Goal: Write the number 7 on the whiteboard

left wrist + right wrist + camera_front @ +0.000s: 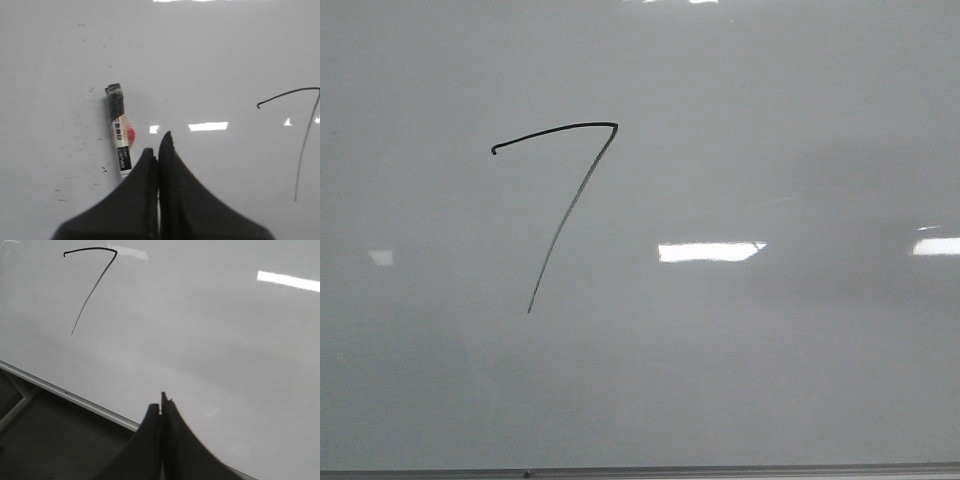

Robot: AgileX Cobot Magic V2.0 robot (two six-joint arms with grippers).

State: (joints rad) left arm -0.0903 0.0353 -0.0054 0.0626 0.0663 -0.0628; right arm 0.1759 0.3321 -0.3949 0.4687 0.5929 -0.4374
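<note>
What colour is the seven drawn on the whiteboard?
Black: the number 7 is a thin black line on the pale whiteboard, clearest in the front view.

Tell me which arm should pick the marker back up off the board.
Left. The marker lies on the whiteboard just ahead of the shut left gripper. The right gripper, also shut, sits near the board's frame with no marker in its view.

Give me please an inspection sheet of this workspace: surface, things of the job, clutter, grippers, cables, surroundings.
Surface: whiteboard, glossy pale grey, with bright glare patches and small dark specks in the left wrist view.
Job's things: number 7 drawn in thin black line; marker lies on the board, apart from the 7.
Clutter: nothing seen.
Grippers: left gripper shut, empty; right gripper shut, empty.
Cables: nothing seen.
Surroundings: grey board frame, dark floor beyond it.
</note>
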